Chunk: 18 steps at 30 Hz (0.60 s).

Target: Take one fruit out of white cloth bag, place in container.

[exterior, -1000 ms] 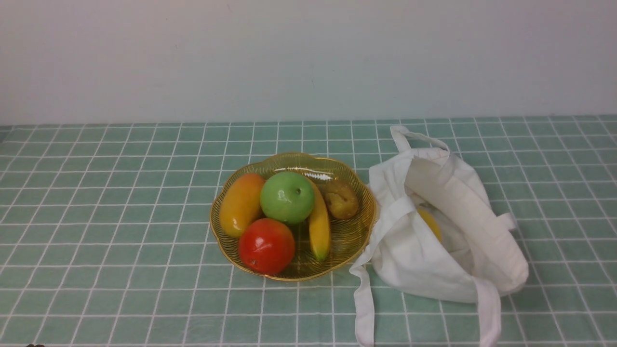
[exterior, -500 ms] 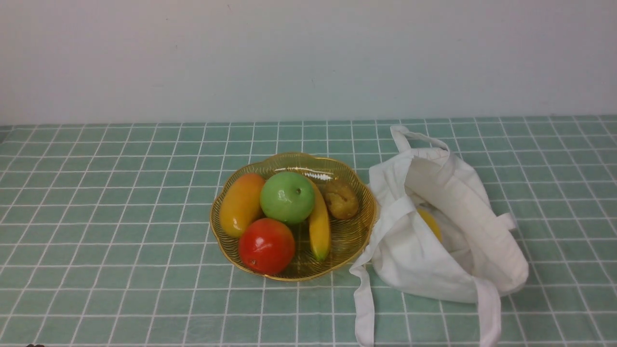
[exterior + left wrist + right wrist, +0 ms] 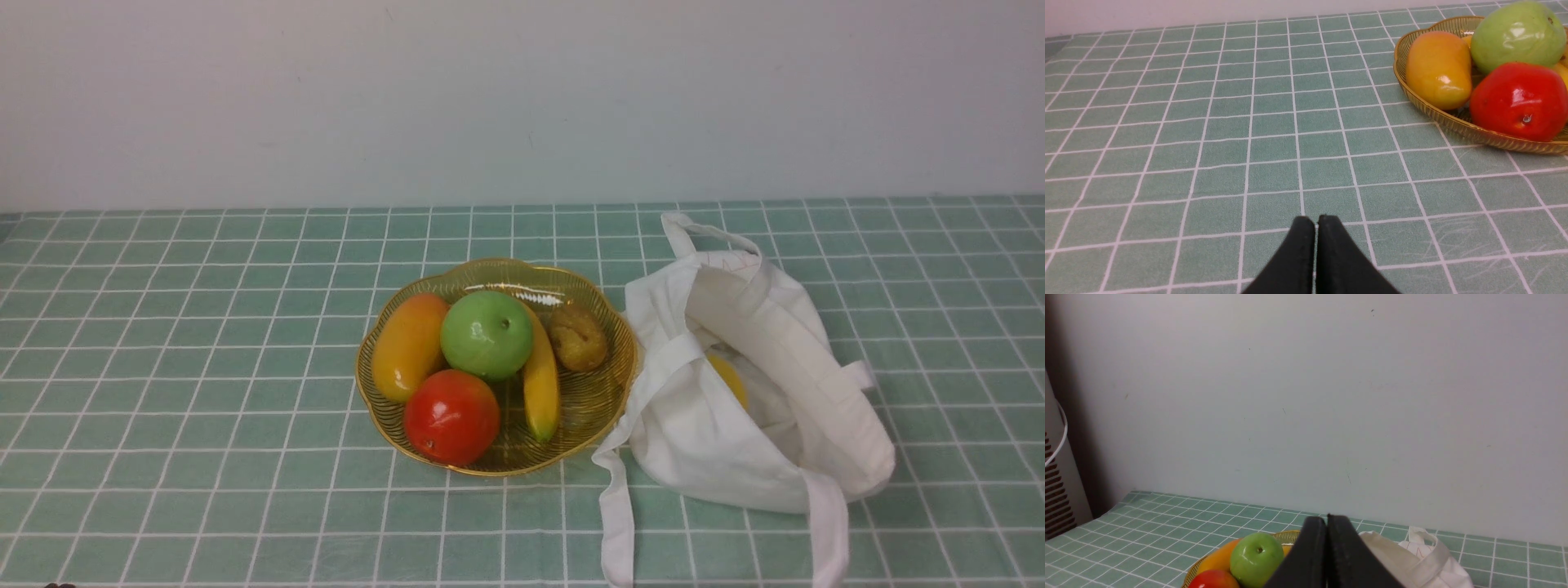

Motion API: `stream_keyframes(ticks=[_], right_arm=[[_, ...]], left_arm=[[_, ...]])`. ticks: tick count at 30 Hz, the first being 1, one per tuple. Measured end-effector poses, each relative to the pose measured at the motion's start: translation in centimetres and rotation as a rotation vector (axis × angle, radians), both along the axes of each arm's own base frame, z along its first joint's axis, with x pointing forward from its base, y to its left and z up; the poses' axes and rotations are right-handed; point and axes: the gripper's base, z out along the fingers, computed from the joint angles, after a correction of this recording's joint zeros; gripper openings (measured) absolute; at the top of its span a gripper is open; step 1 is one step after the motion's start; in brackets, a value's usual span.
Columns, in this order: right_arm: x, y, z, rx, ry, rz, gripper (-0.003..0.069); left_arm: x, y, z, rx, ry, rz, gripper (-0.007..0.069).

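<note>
The light-green apple (image 3: 486,334) rests in the gold wire bowl (image 3: 606,400), between an orange mango and a banana; it also shows in the left wrist view (image 3: 1518,36) and the right wrist view (image 3: 1256,560). The white cloth bag (image 3: 735,441) lies open on its side right of the bowl, a yellow fruit (image 3: 728,378) showing in its mouth. My left gripper (image 3: 1316,220) is shut and empty, low over bare tablecloth well away from the bowl (image 3: 1457,124). My right gripper (image 3: 1326,519) is shut and empty, raised and held back short of the bag (image 3: 1425,559). Neither gripper shows in the front view.
The bowl also holds a red fruit (image 3: 451,416), an orange mango (image 3: 410,346), a banana (image 3: 540,377) and a brown kiwi-like fruit (image 3: 578,337). Bag straps (image 3: 618,523) trail toward the table's front edge. A pale wall stands behind the green checked tablecloth (image 3: 180,367).
</note>
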Motion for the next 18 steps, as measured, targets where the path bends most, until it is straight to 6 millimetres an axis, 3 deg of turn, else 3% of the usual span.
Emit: stream_keyframes(ticks=[12, 18], right_arm=[[0.0, 0.0, -0.2, -0.013, 0.021, -0.004, -0.0015], [0.3, 0.1, -3.7, -0.038, 0.103, -0.009, -0.0015]], left_arm=[[0.0, 0.0, 0.0, 0.0, 0.0, 0.0, -0.0008], [0.0, 0.0, 0.0, 0.0, 0.0, 0.0, -0.0008]])
